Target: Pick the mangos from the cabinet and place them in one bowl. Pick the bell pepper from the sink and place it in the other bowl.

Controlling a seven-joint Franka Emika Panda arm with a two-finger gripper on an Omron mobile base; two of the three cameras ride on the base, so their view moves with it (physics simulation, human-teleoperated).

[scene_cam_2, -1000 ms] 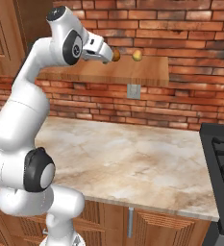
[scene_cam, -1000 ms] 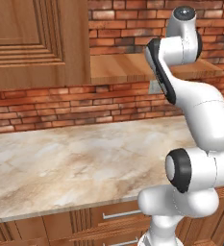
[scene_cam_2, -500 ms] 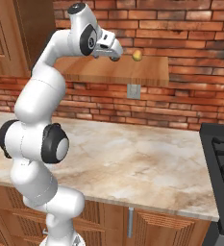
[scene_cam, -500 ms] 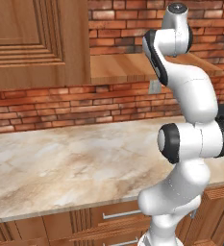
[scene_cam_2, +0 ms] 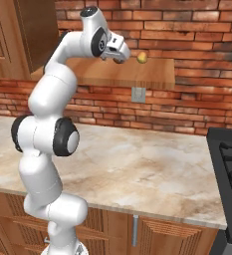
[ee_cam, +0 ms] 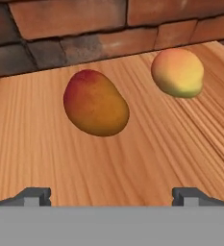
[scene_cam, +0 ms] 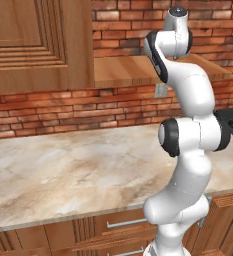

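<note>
On the far left of the left base view hung the brown cabinet, its raised-panel door closed, and beside it to the right ran the plain wooden shelf board against the brick wall. Below lay the marble counter, with drawers under its front edge. The white arm rose from the lower right of that view and bent up to shelf height. In the right base view the arm stood at the left, its gripper reaching over the shelf, and one yellowish mango sat on the board just beside the gripper, to its right; a grey wall outlet showed under the shelf, and the dark cooktop lay at the far right. In the hand view the redder mango rested on the wood left of centre, ahead of the gripper and apart from it, and the paler, yellower mango lay farther back to the right, near the bricks; the two fruits did not touch. The two fingertips stood wide apart at the bottom, holding nothing.
</note>
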